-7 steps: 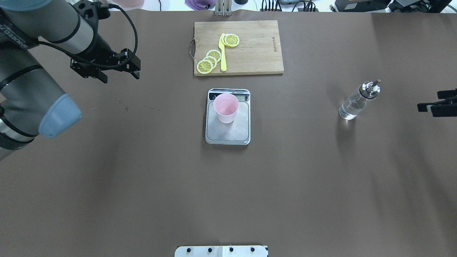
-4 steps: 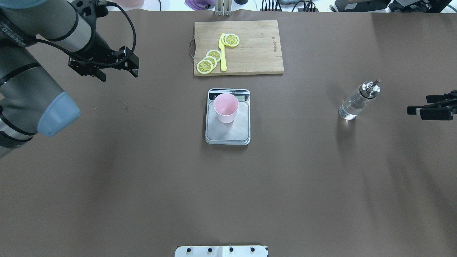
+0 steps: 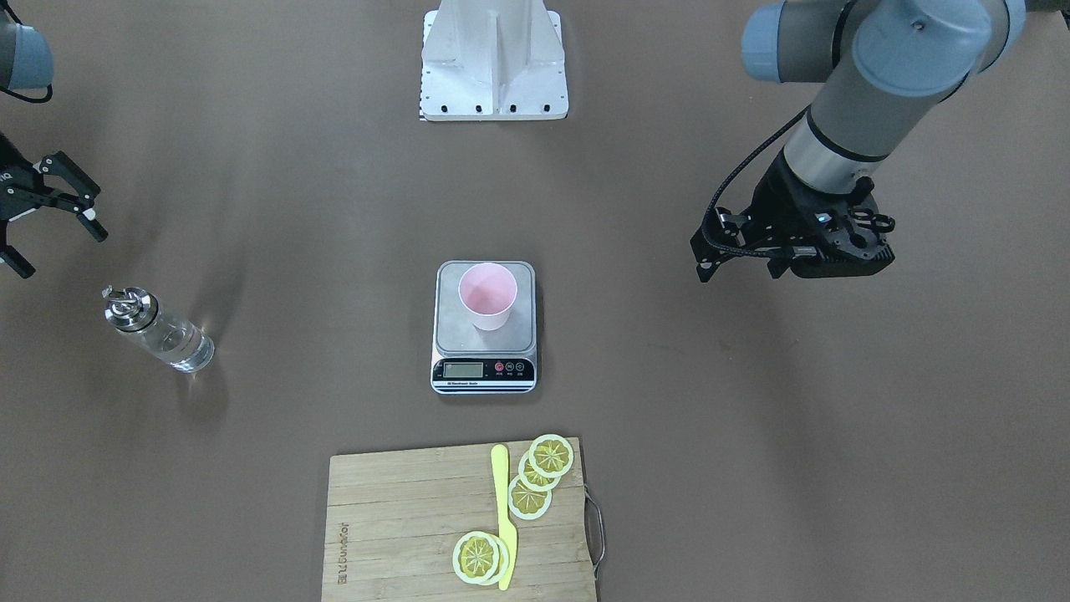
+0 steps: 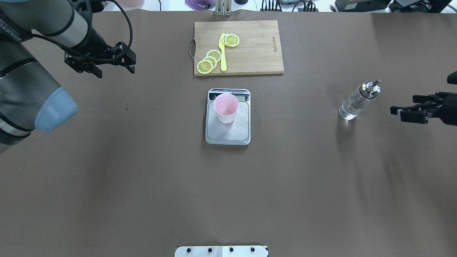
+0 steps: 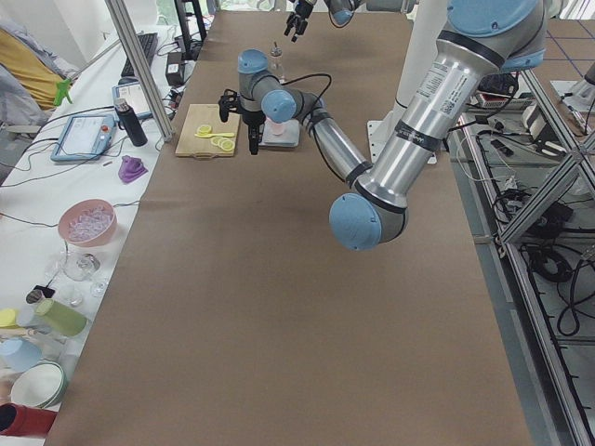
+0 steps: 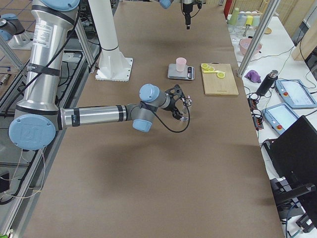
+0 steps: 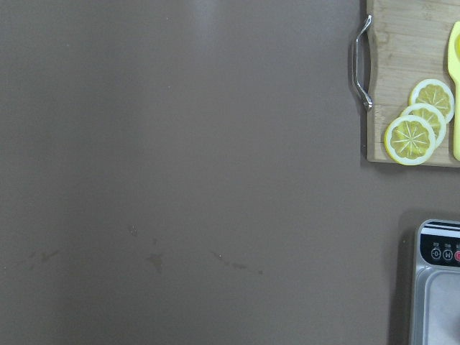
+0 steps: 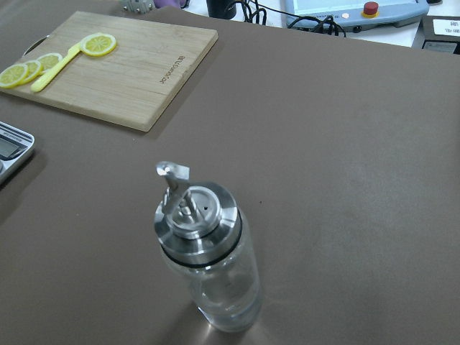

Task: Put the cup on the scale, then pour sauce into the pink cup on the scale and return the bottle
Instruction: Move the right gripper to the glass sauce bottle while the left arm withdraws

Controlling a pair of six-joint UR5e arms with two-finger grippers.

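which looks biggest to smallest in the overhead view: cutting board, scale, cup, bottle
1. cutting board
2. scale
3. cup and bottle: too close to rank; the bottle looks longer, the cup wider.

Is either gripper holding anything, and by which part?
Nothing is held. The left gripper is open and empty; the right gripper is open, apart from the bottle. The cup stands free on the scale.
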